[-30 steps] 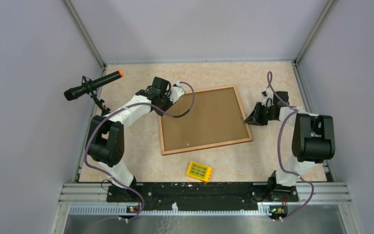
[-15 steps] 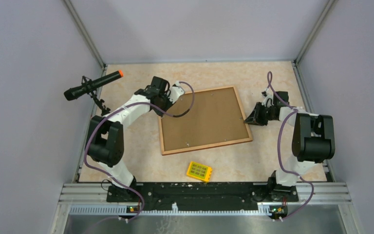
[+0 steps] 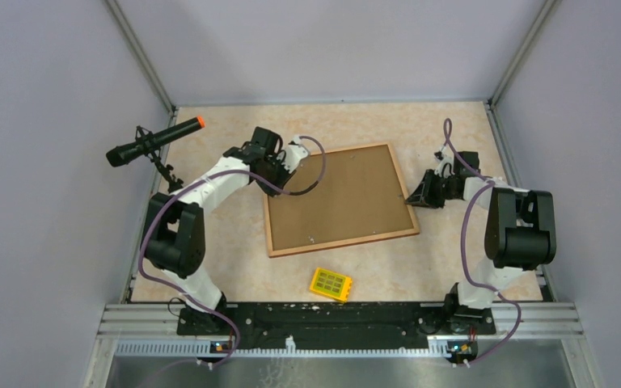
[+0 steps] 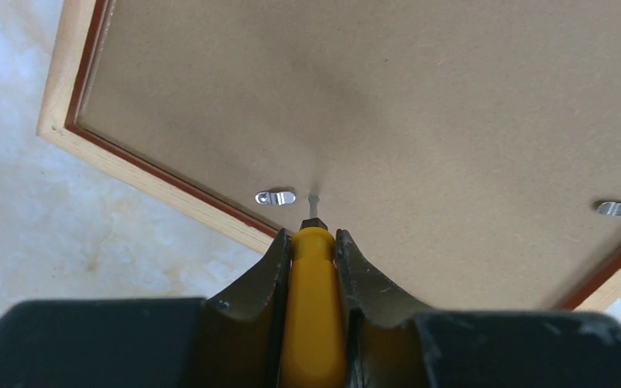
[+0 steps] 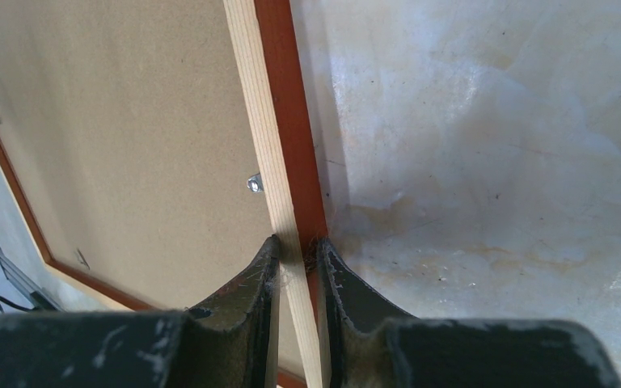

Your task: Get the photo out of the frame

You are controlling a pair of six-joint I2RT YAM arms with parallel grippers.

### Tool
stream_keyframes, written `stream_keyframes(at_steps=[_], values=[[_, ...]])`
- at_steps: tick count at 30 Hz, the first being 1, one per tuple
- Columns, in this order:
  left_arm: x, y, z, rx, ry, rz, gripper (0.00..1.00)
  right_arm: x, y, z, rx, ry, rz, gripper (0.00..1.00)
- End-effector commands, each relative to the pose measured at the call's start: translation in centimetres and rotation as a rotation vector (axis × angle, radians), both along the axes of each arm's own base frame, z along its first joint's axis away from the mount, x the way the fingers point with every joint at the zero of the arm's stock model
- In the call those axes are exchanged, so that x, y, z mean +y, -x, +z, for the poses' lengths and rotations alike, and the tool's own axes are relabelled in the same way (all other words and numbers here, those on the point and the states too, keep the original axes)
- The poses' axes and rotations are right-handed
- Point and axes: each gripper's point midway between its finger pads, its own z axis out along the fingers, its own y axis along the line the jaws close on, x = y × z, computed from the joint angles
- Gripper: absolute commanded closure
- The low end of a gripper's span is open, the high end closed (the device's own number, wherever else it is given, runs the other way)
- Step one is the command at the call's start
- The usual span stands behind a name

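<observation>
K: Barely any motion since a second back: left arm's wrist nudged slightly at the frame's (image 3: 340, 198) far-left corner, all else static.
J: Layout, big to small?
K: Counter (image 3: 420, 267), frame flat on it, face down, backing board (image 4: 420, 105) up. Photo not visible, presumably under that board.
J: Grippers?
K: Right gripper (image 5: 297, 242) pinched on the frame's right rim. Left gripper (image 4: 311, 237) clamped on a yellow-handled screwdriver (image 4: 311, 307), tip touching the board just beside a metal clip (image 4: 276, 197). Second clip (image 4: 618, 208) also sits by the rim, well apart from the first.
J: Handling?
K: Frame looks stiff and light. Front may be glazed, so fragile if flipped hard. Hold by the wood rim. Photo is likely thin, bendy, smudge-prone: take it by a margin once the board is off.
J: Room?
K: Bare counter beyond the frame's far and right edges. Yellow block (image 3: 331, 284) sits near its near edge, not touching.
</observation>
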Motion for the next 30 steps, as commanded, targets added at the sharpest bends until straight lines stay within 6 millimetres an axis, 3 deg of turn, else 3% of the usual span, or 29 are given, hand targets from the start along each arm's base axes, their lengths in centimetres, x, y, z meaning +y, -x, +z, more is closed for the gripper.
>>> stream_keyframes(at_steps=[1, 8, 17, 30], values=[[-1.6, 0.9, 1.6, 0.008, 0.082, -0.011, 1.00, 0.9, 0.7, -0.4, 0.034, -0.034, 0.025, 1.00], [0.0, 0.6, 2.1, -0.041, 0.009, 0.007, 1.00, 0.9, 0.7, -0.4, 0.033, -0.037, 0.029, 1.00], [1.7, -0.1, 1.3, -0.056, -0.088, 0.040, 1.00, 1.0, 0.7, -0.4, 0.033, -0.043, 0.033, 1.00], [0.8, -1.4, 0.7, -0.082, -0.053, 0.038, 1.00, 1.0, 0.8, -0.7, 0.039, -0.040, 0.035, 1.00]])
